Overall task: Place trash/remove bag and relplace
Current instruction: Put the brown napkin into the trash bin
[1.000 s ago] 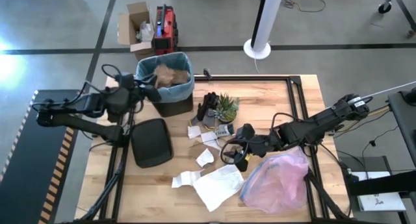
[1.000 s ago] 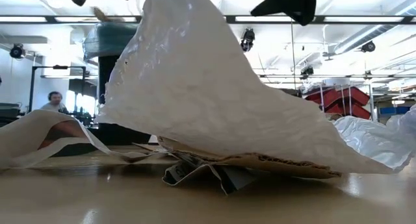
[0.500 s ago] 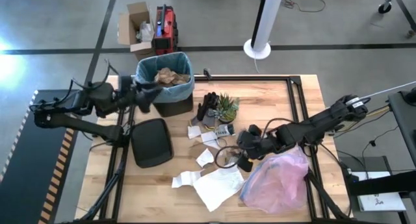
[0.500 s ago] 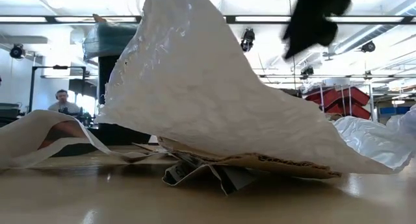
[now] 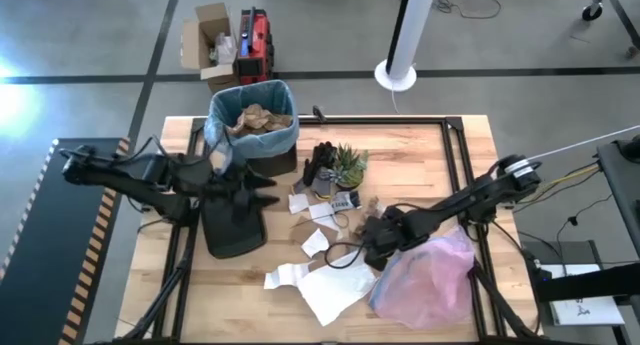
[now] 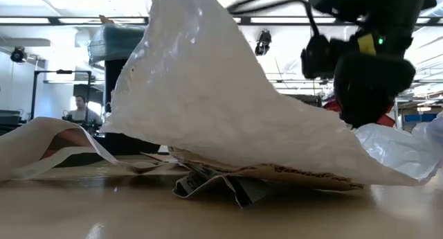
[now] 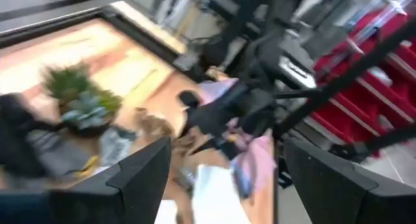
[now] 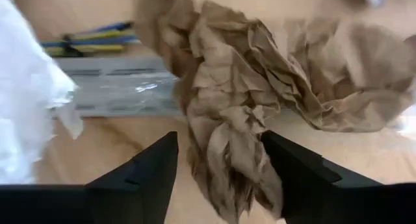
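The right hand (image 8: 218,160) stood with its two dark fingers apart, straddling a crumpled brown paper wad (image 8: 260,87) that lay on the wooden tabletop (image 5: 420,155), its narrow end reaching between them. White paper sheets (image 5: 335,283) lay just beside it, toward the front edge. The left hand (image 5: 262,188), released and empty, hung over the black lid (image 5: 232,220). Behind it, the light blue-teal plastic liner (image 5: 280,135) sat in its bin holding more brown paper.
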Available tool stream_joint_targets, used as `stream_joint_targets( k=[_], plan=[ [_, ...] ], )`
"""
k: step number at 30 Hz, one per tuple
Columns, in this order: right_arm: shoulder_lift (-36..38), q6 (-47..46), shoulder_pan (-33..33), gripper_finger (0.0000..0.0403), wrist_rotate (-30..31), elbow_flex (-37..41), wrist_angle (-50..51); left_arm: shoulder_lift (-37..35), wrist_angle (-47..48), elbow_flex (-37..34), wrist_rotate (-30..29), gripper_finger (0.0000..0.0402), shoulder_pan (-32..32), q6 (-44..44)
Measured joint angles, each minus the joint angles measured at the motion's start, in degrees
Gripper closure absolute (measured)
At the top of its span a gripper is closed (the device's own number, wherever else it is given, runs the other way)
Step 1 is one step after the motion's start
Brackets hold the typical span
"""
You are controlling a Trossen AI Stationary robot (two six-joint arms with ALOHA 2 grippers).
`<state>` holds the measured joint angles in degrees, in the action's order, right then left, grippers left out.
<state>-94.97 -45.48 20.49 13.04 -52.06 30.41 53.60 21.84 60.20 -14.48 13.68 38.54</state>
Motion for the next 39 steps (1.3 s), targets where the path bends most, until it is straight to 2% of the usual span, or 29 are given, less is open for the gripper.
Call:
stream_joint_targets(
  k=[2,5,10,11,18,24,30,36,39],
  plan=[
    [-1.54,-0.62,0.0,0.0217,0.12,-0.14,-0.36,1.5,-4.33,0.04,0.03,0.0122,1.67,-1.74],
    [-2.34,-0.84,0.0,0.026,-0.68,-0.68,-2.11,3.15,-5.81,0.04,0.09,0.0131,3.75,-2.34],
    [1.49,2.35,0.1,0.0377,-3.2,-5.15,-1.77,3.41,-6.37,0.11,0.02,0.0154,5.27,0.79],
    [2.7,3.47,0.16,0.0387,-3.09,-6.38,-0.91,3.32,-6.71,0.13,0.0,0.016,5.45,0.81],
    [9.21,8.36,-0.99,0.0389,-1.2,-16.63,-1.02,2.82,-10.73,0.13,-1.79,0.0196,5.28,-5.61],
    [10.14,14.55,-2.5,0.0395,-2.77,-26.7,-1.17,3.92,-22.66,0.14,-7.32,0.0202,5.2,-15.48],
    [9.52,16.85,-3.45,0.0395,-10.11,-33.67,-2.51,5.93,-33.88,0.15,-5.7,0.0165,4.65,-18.56],
    [9.52,15.26,-3.72,0.0395,-13.85,-35.55,-2.8,8.51,-35.13,0.13,-3.27,0.0111,4.62,-18.62],
    [9.52,15.07,-3.98,0.0396,-15.57,-35.75,-3.28,10.26,-35.9,0.13,-2.51,0.0093,4.58,-21.91]
  ],
)
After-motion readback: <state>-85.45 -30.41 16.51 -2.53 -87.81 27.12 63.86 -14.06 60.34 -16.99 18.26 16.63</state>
